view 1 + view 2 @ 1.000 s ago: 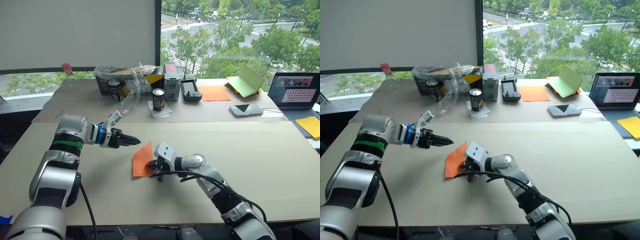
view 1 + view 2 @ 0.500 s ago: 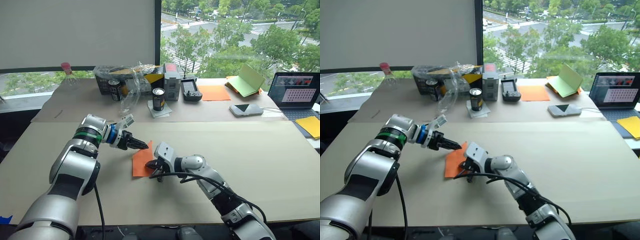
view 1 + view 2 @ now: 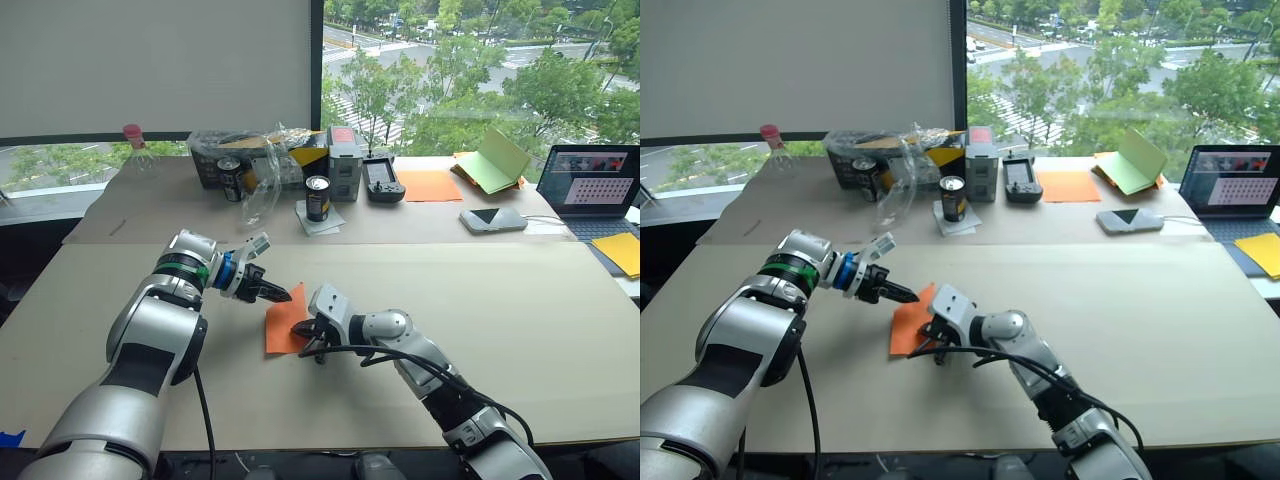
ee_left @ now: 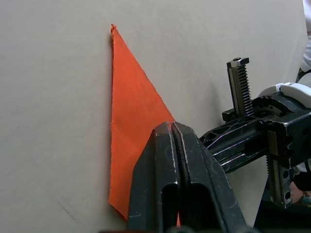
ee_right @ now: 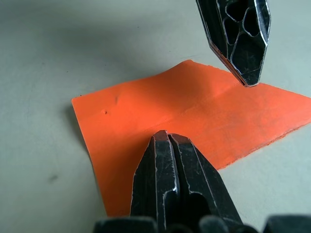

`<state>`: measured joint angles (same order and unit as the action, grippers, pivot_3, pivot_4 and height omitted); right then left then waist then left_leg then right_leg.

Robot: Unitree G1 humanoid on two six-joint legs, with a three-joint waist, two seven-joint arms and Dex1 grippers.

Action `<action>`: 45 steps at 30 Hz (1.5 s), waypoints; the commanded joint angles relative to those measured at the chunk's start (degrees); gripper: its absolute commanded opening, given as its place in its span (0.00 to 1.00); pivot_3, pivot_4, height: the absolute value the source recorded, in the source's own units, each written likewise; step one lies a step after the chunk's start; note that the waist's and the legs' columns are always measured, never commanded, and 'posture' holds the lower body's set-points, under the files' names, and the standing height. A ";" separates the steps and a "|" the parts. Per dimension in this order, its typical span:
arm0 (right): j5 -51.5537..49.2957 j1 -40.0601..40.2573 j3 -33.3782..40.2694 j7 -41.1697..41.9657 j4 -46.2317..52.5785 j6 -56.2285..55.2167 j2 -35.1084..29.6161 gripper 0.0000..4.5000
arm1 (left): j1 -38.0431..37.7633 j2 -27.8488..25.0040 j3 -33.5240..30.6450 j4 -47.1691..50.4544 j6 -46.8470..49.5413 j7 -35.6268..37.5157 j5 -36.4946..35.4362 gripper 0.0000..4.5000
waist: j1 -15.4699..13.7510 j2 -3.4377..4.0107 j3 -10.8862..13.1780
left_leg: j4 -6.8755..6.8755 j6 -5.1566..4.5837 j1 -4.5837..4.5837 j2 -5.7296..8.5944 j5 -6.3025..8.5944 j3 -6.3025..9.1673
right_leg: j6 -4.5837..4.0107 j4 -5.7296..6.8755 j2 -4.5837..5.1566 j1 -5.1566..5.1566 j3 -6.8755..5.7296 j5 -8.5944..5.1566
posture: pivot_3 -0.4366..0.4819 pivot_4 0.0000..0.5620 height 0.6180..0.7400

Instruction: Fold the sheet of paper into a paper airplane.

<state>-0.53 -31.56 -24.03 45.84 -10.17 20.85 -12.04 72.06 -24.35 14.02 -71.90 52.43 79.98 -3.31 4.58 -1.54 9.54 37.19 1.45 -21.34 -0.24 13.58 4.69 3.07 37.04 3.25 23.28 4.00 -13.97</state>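
The sheet of paper (image 3: 281, 324) is bright orange and lies flat on the tan table, unfolded, with a slight ripple across it (image 5: 146, 111). My right gripper (image 3: 305, 330) is shut, with its tips resting on the paper's near right part (image 5: 167, 137). My left gripper (image 3: 284, 296) comes in from the left and is also shut. Its tip sits at the paper's far upper corner, and from the right wrist it appears just above the slightly raised edge (image 5: 245, 81). In the left wrist view the closed fingers (image 4: 165, 160) cover part of the paper (image 4: 129, 121).
Along the back of the table stand two dark cans (image 3: 317, 198), a crumpled clear bag (image 3: 262, 170), a grey box (image 3: 343, 163) and a black controller (image 3: 382, 181). To the right are a paler orange sheet (image 3: 428, 186), a green booklet (image 3: 495, 160), a phone (image 3: 491, 219), a laptop (image 3: 587, 183) and yellow paper (image 3: 620, 250).
My left gripper has moved right from beside the paper to its far corner, and its fingers have closed. The right gripper and the paper have stayed put.
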 commanded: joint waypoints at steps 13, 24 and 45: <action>1.52 0.37 0.64 -0.91 1.91 0.17 -2.67 0.00 | 3.25 -1.63 -9.62 -1.96 -3.15 -7.41 0.11 0.85 | -0.57 -0.01 0.01 | 0.02 0.00 -0.03 0.03 0.00 0.00 | 0.00 0.01 0.03 0.01 0.00 0.00 | 0.48 0.27 0.93; 0.36 0.82 3.63 -2.75 11.06 3.93 -5.96 0.00 | 4.56 0.93 -8.63 -2.84 -2.91 -3.33 2.49 1.00 | -0.74 -0.13 0.11 | 0.42 0.04 -1.20 0.20 -0.03 0.05 | -0.47 0.17 0.17 1.03 -0.02 0.30 | 0.48 0.27 0.93; 0.10 0.84 3.47 -4.81 12.48 5.62 -6.02 0.00 | 5.31 4.17 -9.76 -4.27 0.52 -4.19 4.14 0.43 | -0.60 -0.15 0.13 | 0.51 0.04 -1.22 0.20 -0.03 0.05 | -0.46 0.22 0.16 1.02 -0.02 0.30 | 0.48 0.27 0.93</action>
<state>-0.16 -30.66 -21.25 41.13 -0.08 26.29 -18.30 76.05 -20.34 4.27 -76.32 52.69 75.29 0.44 3.99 -1.69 9.68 37.70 1.49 -22.56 -0.04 13.55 4.74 2.61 37.27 3.42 24.30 3.98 -13.67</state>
